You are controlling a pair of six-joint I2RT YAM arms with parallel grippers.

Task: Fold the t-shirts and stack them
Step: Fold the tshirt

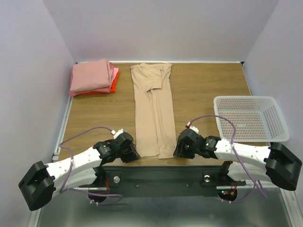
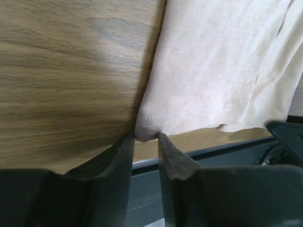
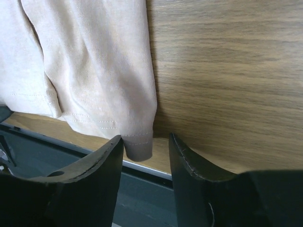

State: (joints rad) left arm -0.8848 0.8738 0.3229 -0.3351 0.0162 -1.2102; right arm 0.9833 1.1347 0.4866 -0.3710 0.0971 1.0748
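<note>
A tan t-shirt [image 1: 151,109], folded lengthwise into a long strip, lies down the middle of the wooden table. My left gripper [image 1: 134,153] is at its near left hem corner. In the left wrist view the gripper [image 2: 146,137] is closing on that corner of the tan shirt [image 2: 213,71], with cloth between the tips but not yet pinched. My right gripper [image 1: 176,152] is at the near right corner. In the right wrist view it [image 3: 146,137] is open, and the shirt's hem corner [image 3: 139,146] lies beside the left finger with a gap to the right finger. A folded salmon-pink and orange-red stack [image 1: 92,78] sits at the back left.
A white mesh basket [image 1: 251,118] stands at the right edge of the table. The table's near metal edge [image 3: 147,166] runs just under both grippers. Walls close in the back and both sides.
</note>
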